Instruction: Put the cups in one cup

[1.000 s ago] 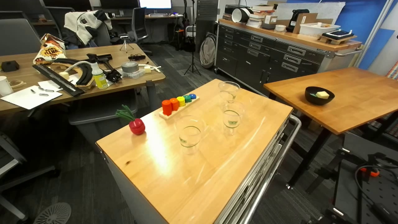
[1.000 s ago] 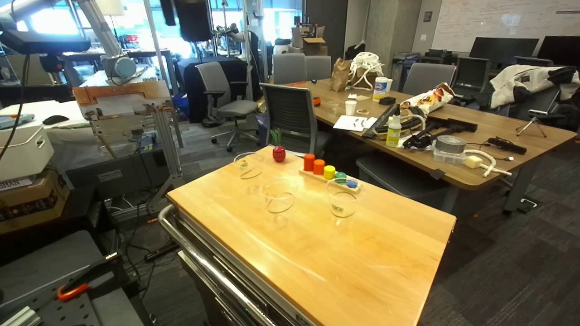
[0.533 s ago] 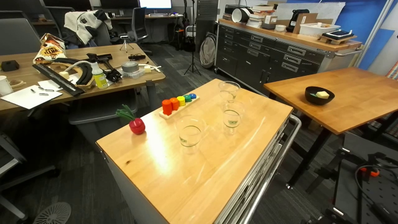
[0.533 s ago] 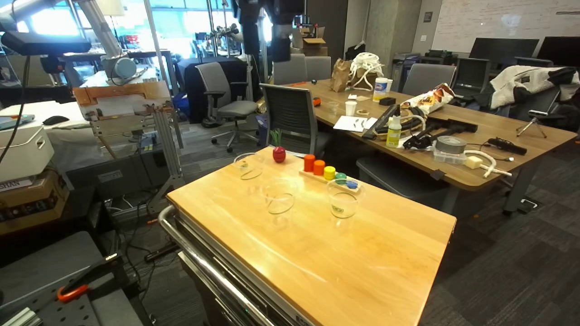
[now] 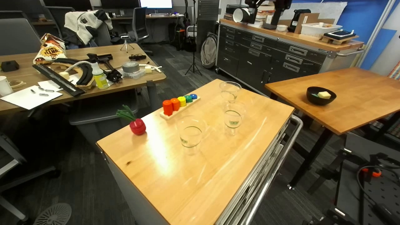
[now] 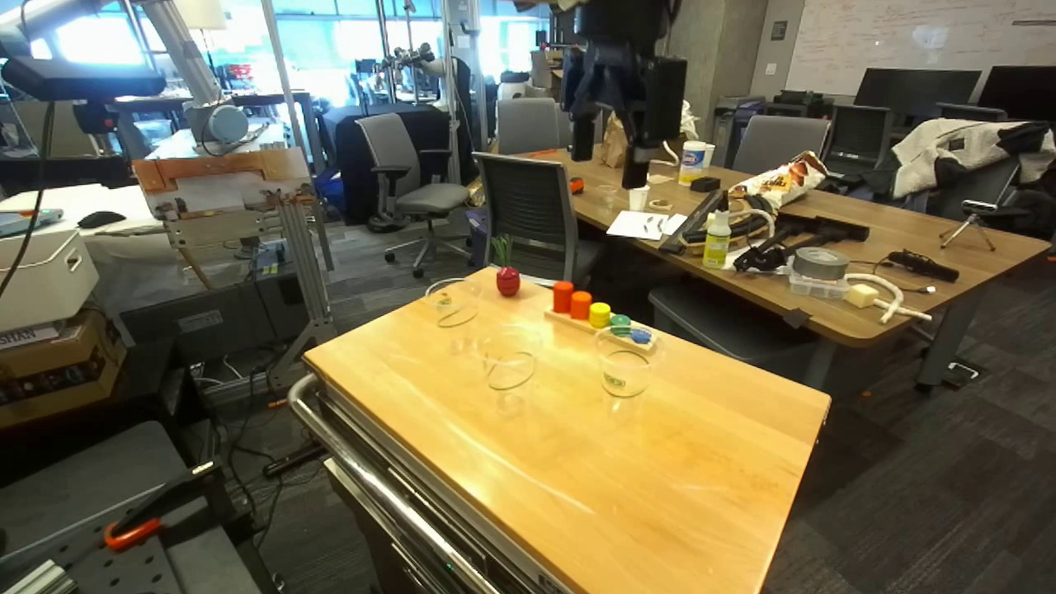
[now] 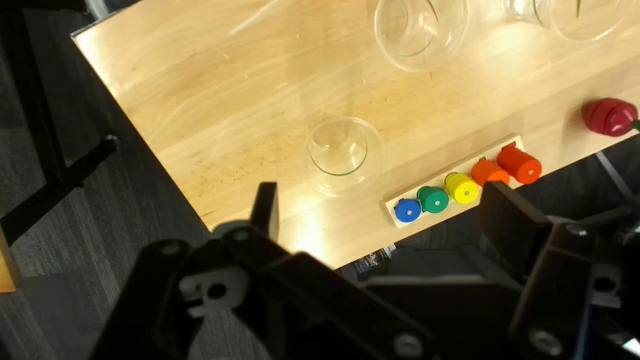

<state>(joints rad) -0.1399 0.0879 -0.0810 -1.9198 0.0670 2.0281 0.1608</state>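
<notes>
Three clear tumblers stand apart, upright, on the wooden cart top. One cup (image 5: 230, 91) stands near the blue end of a block row; it also shows in an exterior view (image 6: 625, 371) and the wrist view (image 7: 340, 155). The middle cup (image 5: 233, 118) shows again in an exterior view (image 6: 510, 367) and the wrist view (image 7: 420, 32). The third cup (image 5: 191, 137) stands nearest the red toy, also in an exterior view (image 6: 452, 307) and partly cut off in the wrist view (image 7: 575, 17). My gripper (image 6: 609, 161) is open and empty, high above the cart; it also shows in the wrist view (image 7: 380, 189).
A wooden strip with coloured pegs (image 5: 178, 106) and a red toy vegetable with green leaves (image 5: 137, 126) stand along one cart edge. A metal handle (image 5: 281, 162) runs along the opposite edge. A dark bowl (image 5: 315, 99) sits on a separate table (image 5: 359, 90).
My gripper has moved right and down in an exterior view and has come into view at the top of another exterior view. The cups have not moved.
</notes>
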